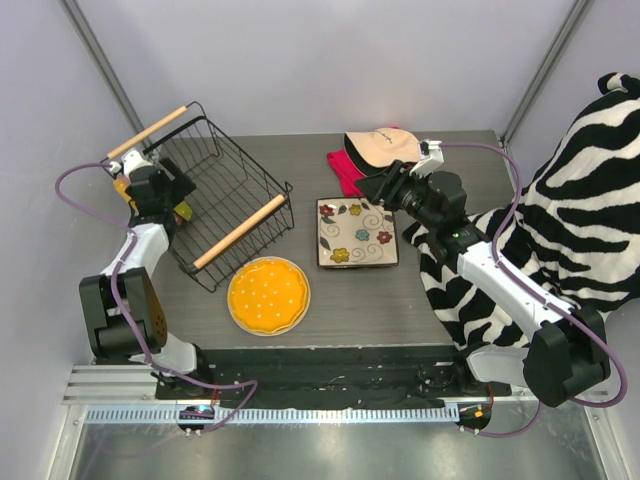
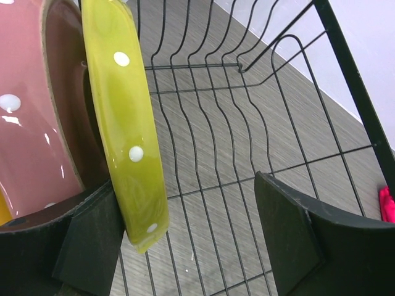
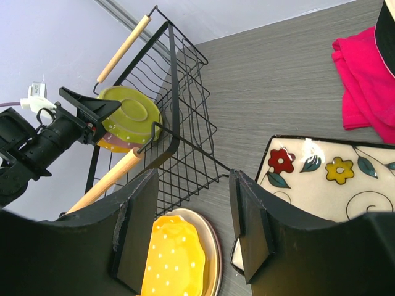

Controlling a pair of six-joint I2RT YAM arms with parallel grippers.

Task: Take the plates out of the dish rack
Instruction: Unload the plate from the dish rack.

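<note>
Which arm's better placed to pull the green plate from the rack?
Left. The left claw, open, straddles the green plate in the dish rack; the right claw hangs open by the square plate, outside it.

The rack [image 1: 225, 195] stands left on the bench [image 1: 400, 300], three plates [image 3: 126, 111] in it; a plate stack [image 1: 268, 295] before it, square plate [image 1: 357, 232] right.

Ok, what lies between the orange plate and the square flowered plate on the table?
Nothing. In the top view the strip of table between the orange plate and the square flowered plate is bare; the two lie apart.
</note>
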